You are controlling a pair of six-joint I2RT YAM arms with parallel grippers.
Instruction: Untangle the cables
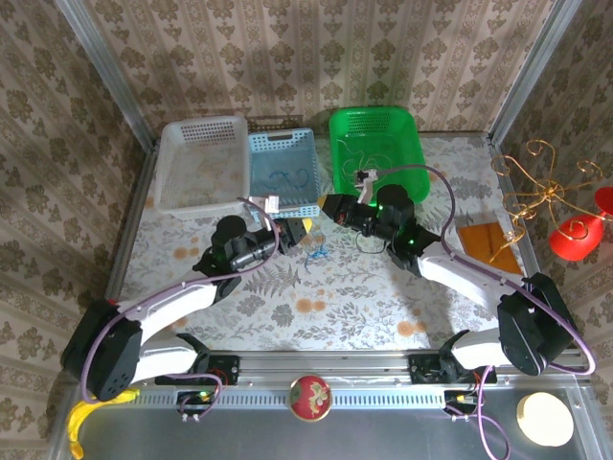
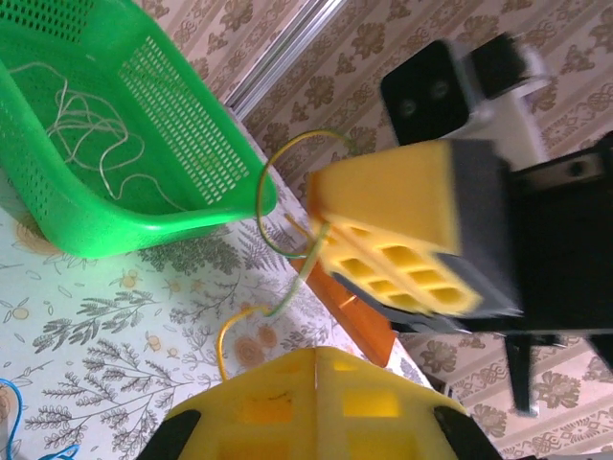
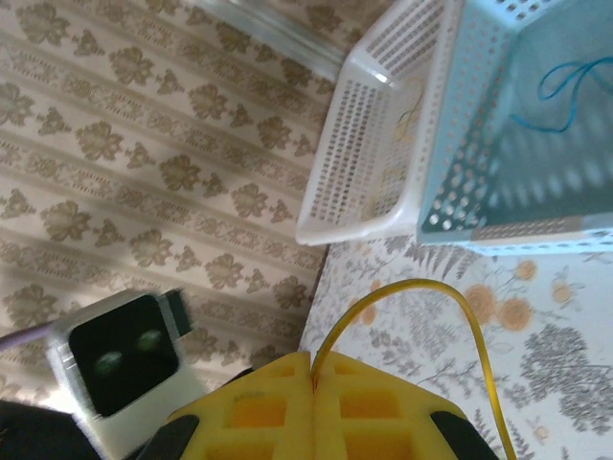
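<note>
**Yellow cable (image 3: 414, 282) pinched at the right, left pincer shut beside it**

On my right wrist camera, the right pincer (image 3: 313, 359) is closed on the yellow cable. The strand comes straight out of the seam between the two yellow fingers, arcs up over the flowered surface (image 3: 575, 316) and drops away toward the lower edge of the frame.

My left pincer (image 2: 316, 356) is closed too, finger against finger. On its wrist camera the same yellow strand curls down behind the edge of one finger (I cannot tell whether it is actually caught there). It then loops up to the right pincer, which hangs tilted just beyond.

From overhead, the two pincers sit close together in the middle of the surface. The left one is nearer to the arm bases.

Just beside the left pincer, a small knot of blue cables (image 1: 316, 252) lies loose on the surface. An orange pad (image 2: 359, 321) lies flat past the pincers on the left wrist camera.

Further out, three baskets line the back wall:
- The white basket (image 3: 369, 153) stands on the left.
- The pale blue basket (image 3: 450, 125) stands right beside it, with a blue strand (image 3: 575, 77) inside.
- The green basket (image 2: 192, 225) stands on the right, holding pale cables (image 2: 91, 134) in loose coils.
</note>
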